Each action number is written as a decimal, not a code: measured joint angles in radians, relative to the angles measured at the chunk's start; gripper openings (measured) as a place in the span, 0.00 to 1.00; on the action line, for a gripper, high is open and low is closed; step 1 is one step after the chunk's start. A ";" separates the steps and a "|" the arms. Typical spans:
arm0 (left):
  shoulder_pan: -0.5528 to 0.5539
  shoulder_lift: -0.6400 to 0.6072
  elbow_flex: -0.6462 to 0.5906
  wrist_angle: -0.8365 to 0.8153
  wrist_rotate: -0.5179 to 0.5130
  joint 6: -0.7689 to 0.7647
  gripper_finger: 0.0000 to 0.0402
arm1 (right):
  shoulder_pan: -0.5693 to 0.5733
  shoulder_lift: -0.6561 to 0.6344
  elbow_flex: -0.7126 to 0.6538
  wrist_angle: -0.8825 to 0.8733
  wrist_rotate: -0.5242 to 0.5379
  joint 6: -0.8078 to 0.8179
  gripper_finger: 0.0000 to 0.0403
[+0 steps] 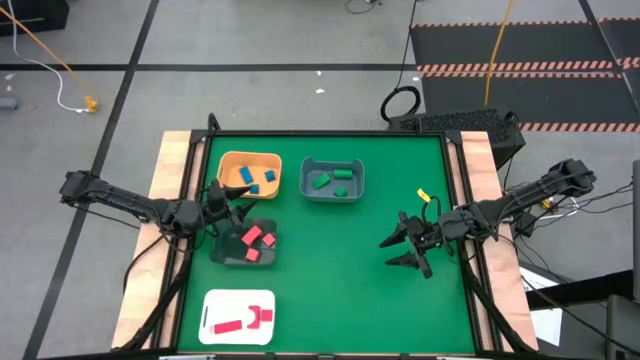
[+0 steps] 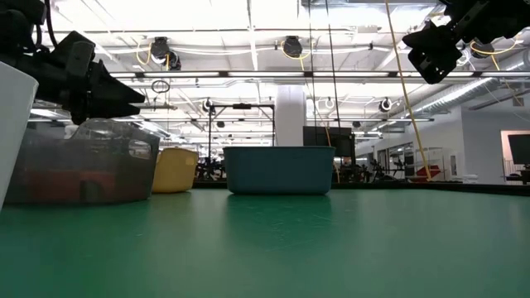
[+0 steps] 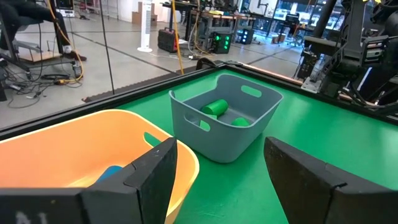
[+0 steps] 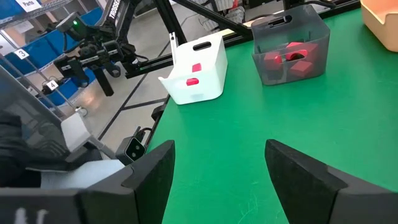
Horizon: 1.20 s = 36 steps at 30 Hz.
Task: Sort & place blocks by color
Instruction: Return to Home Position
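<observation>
Grey bin [image 1: 308,190] is my marker. The green blocks [image 1: 320,181] lie inside it. Just beside it, on my left arm's side, the orange bin [image 1: 250,156] holds the blue blocks [image 1: 268,177]. Diagonally nearer me from the grey bin sits the dark bin [image 1: 225,255], with red blocks [image 1: 252,236] in it. Farther from the grey bin, almost straight nearer me from the dark bin, the white tray [image 1: 225,300] carries red bars [image 1: 230,326].

My left hand [image 1: 226,206] hangs above the desk [image 1: 340,290], beside the grey bin past the orange one, over the gap between the orange and dark bins. Its fingers are spread wide with nothing between them.

My right hand [image 1: 392,252] hovers well apart from the grey bin, on my right arm's side and nearer me. It is also spread wide and empty.
</observation>
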 joint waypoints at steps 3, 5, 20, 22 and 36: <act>0.000 0.000 0.000 0.000 0.000 0.000 0.60 | 0.000 0.000 0.000 0.000 0.000 -0.001 0.60; 0.000 0.000 0.000 0.000 0.000 0.000 0.60 | 0.000 -0.004 0.000 0.009 0.003 -0.002 0.60; 0.000 0.000 0.000 0.000 0.000 -0.001 0.60 | -0.002 -0.137 -0.248 0.753 0.233 -0.676 0.60; 0.000 0.000 0.000 0.000 0.000 -0.001 0.60 | -0.002 -0.164 -0.312 0.823 0.236 -0.678 0.60; 0.000 0.000 0.000 0.000 0.000 -0.001 0.60 | -0.034 -0.313 -0.406 0.792 0.236 -0.696 0.60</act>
